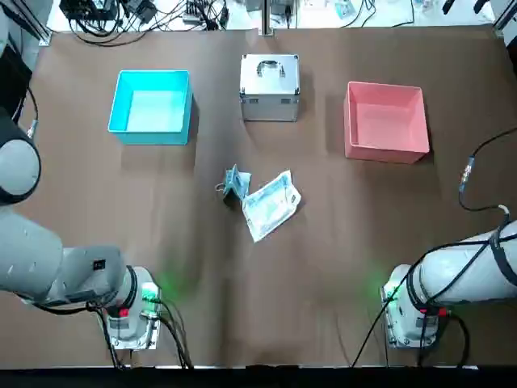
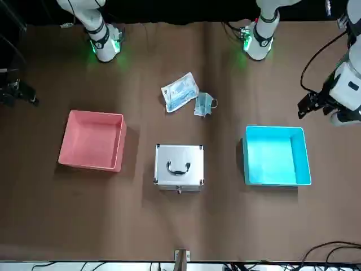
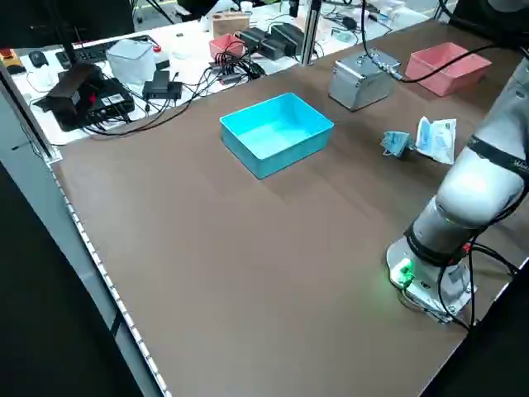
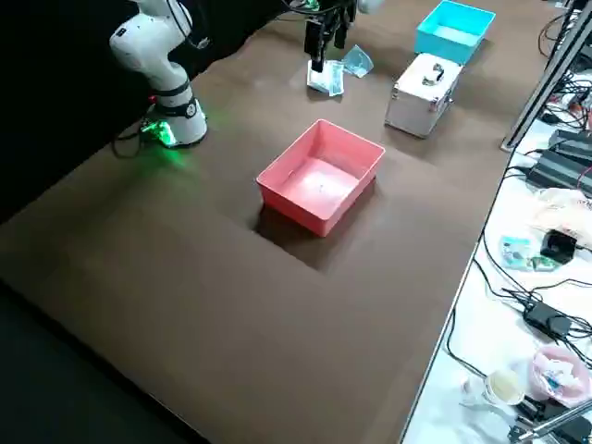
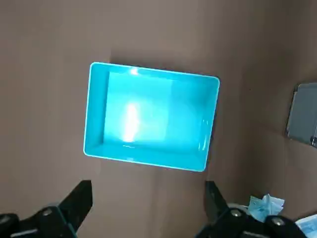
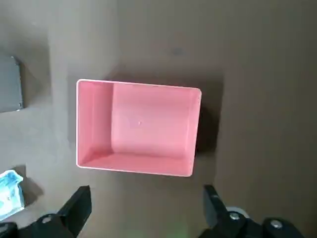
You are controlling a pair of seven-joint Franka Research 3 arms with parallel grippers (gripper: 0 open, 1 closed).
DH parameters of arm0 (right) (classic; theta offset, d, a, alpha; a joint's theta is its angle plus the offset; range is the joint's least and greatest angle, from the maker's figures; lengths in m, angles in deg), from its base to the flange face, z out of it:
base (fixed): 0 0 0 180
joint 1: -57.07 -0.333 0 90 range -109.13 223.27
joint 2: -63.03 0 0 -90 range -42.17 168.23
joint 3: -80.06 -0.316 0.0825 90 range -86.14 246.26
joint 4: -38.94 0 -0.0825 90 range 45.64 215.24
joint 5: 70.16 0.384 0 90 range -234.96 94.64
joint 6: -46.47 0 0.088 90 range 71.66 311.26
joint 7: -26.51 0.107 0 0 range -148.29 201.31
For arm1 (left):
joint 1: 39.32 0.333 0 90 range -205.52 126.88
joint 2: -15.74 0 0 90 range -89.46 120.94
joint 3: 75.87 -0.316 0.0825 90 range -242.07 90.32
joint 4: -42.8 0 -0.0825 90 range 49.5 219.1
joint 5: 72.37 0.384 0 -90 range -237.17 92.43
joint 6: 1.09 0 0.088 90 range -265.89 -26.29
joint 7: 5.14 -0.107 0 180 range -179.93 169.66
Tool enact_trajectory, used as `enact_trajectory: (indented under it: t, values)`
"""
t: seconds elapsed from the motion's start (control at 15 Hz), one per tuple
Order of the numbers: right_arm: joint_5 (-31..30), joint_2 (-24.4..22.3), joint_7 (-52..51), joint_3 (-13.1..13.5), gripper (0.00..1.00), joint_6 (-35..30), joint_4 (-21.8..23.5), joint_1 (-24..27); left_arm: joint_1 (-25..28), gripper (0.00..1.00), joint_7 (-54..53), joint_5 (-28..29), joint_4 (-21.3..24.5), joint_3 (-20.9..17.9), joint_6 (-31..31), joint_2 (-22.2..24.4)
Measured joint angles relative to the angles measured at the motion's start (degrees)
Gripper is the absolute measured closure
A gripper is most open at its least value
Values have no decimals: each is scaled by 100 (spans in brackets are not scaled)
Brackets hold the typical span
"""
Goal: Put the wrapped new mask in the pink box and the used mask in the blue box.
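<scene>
The wrapped new mask [image 1: 272,204] lies flat at mid-table, a glossy clear packet. The used mask [image 1: 235,183], small, bare and blue, sits crumpled against its left edge. Farther back stand the blue box [image 1: 152,107] on the left and the pink box [image 1: 385,121] on the right, both with nothing inside. My left gripper [image 5: 148,191] hangs open high above the table, just short of the blue box [image 5: 151,116]. My right gripper [image 6: 146,193] is open too, high up and just short of the pink box [image 6: 138,126]. Neither holds anything.
A silver metal case [image 1: 270,87] with a handle stands between the two boxes at the back. Both arm bases sit at the near edge, each with a green light. Cables and electronics lie beyond the far edge of the brown table [image 1: 258,299].
</scene>
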Motion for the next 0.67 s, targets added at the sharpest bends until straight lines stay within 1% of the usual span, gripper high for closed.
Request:
enact_trajectory:
  t: [0.47,0.67]
  values:
    - [180,0,0,3,1,-60,1,67,-57,1,0,-4,15,17,64,-44]
    - [206,2,0,-32,1,-67,12,56,-98,1,-12,-13,264,192,194,-210]
